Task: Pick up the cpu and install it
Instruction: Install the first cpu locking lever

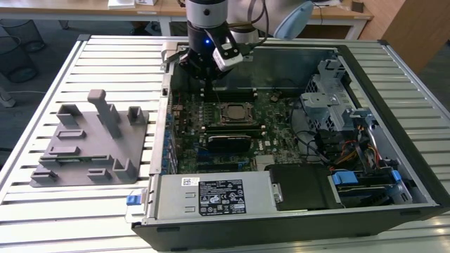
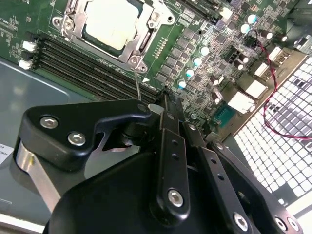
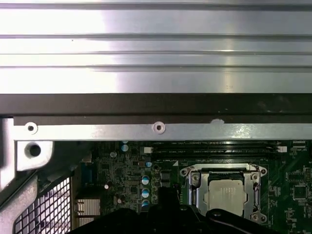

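Gripper (image 1: 211,71): hung over case's rear, upper centre of exterior view; fingers shut, empty. Cpu (image 2: 113,22): seated in socket frame (image 2: 141,36), upper left; installation judged largely done.

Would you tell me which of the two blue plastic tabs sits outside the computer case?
The blue tab at the case's front corner, on the exterior view's left, sticks out over the slatted table. The other blue tab sits inside, by the drive bays.
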You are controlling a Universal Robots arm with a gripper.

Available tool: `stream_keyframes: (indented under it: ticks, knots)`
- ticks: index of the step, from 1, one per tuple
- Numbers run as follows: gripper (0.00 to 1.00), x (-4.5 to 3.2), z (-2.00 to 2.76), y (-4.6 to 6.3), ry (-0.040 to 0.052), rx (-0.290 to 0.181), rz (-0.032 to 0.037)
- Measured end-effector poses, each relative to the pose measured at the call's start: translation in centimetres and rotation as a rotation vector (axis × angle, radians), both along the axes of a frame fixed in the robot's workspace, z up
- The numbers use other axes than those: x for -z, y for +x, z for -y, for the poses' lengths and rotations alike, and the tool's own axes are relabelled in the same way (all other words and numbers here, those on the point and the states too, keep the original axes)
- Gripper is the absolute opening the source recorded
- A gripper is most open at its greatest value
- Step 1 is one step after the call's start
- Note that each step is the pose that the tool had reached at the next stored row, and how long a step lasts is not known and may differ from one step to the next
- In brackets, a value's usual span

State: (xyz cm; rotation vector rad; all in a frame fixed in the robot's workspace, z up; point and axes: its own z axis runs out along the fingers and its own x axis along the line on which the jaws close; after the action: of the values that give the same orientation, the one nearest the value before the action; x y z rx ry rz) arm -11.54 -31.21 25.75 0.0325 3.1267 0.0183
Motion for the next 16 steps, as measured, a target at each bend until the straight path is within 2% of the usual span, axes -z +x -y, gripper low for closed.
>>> stream_keyframes:
  ticks: [9, 16]
  knots:
    - [0.11, 0.0, -0.24, 0.2, 0.0, 0.0, 0.0]
    - [0.11, 0.01, -0.27, 1.5, 0.0001, 0.0, 0.0]
